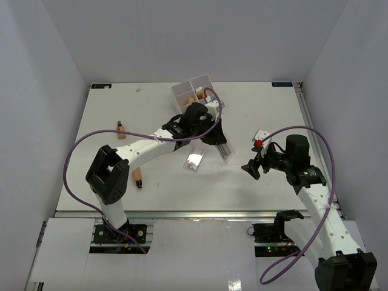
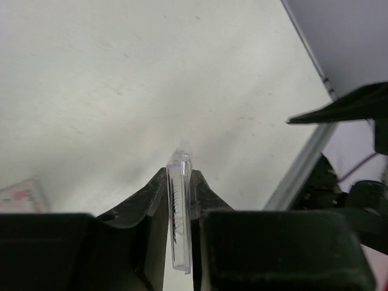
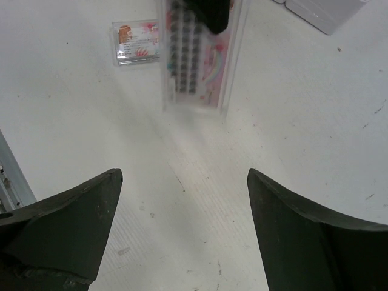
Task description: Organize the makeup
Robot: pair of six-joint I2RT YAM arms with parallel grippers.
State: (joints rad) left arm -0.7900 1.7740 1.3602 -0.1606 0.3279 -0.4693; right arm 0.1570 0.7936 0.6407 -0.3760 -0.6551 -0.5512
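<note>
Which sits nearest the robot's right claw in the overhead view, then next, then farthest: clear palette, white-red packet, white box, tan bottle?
From the right gripper:
1. clear pink palette, just to its left.
2. white-red packet, farther left, lying flat.
3. white box, toward the back.
4. tan bottle, far left.

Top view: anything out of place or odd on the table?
Nothing damaged or spilled. Loose items lie scattered outside the white box: a packet in the middle, a tan bottle and a dark lipstick at left. The box sits skewed to the table edges. The left jaws hold a clear palette.
</note>
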